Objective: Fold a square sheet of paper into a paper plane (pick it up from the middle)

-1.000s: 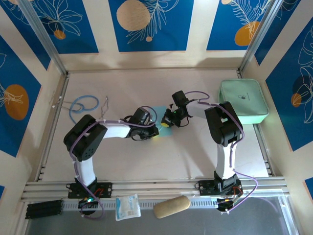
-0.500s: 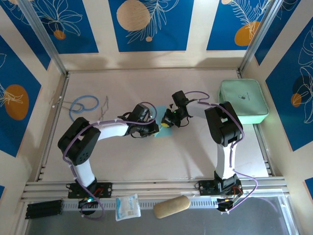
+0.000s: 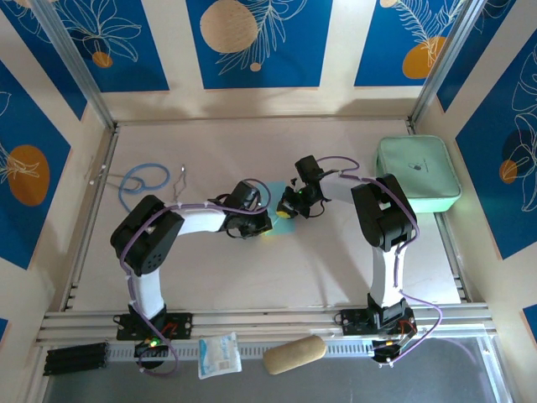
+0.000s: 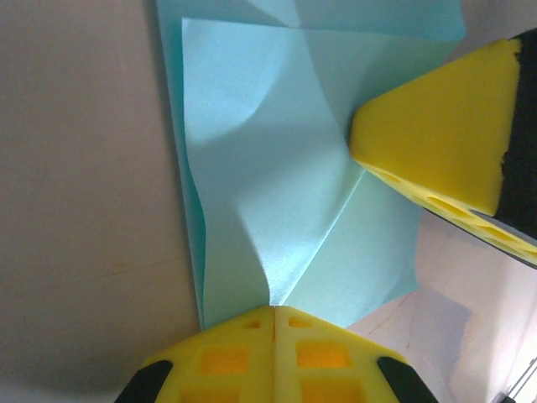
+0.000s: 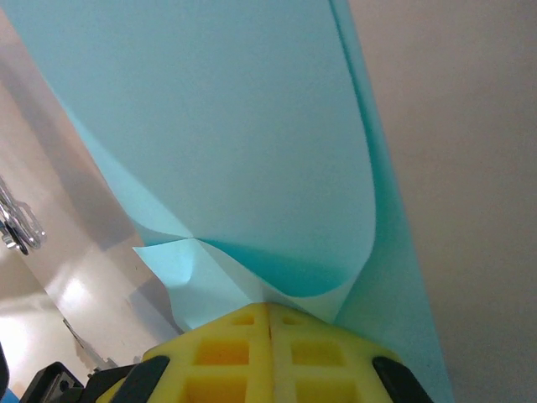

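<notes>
The square sheet of paper (image 3: pixel 274 195), light blue, lies mid-table, folded into layers with creases (image 4: pixel 277 168). My left gripper (image 3: pixel 263 221) is at its left edge, and my right gripper (image 3: pixel 286 211) at its right side. In the left wrist view the left gripper (image 4: pixel 275 309) is shut, its tips touching the paper where a crease ends. That crease runs to the right gripper's yellow finger (image 4: pixel 436 134), which rests on the sheet. In the right wrist view the right gripper (image 5: pixel 270 306) is shut against the sheet (image 5: pixel 218 126), with a flap curling over its tips. A paper plane is out of view.
A mint-green case (image 3: pixel 418 174) sits at the right wall. A blue cord loop (image 3: pixel 143 179) and a thin metal hook (image 3: pixel 180 178) lie at the far left. Past the near rail are a white packet (image 3: pixel 219 354) and a tan oblong (image 3: pixel 294 354).
The left arm's elbow swung out to the left and came back, while its gripper stayed at the paper's edge. The right arm and the sheet have not visibly moved.
</notes>
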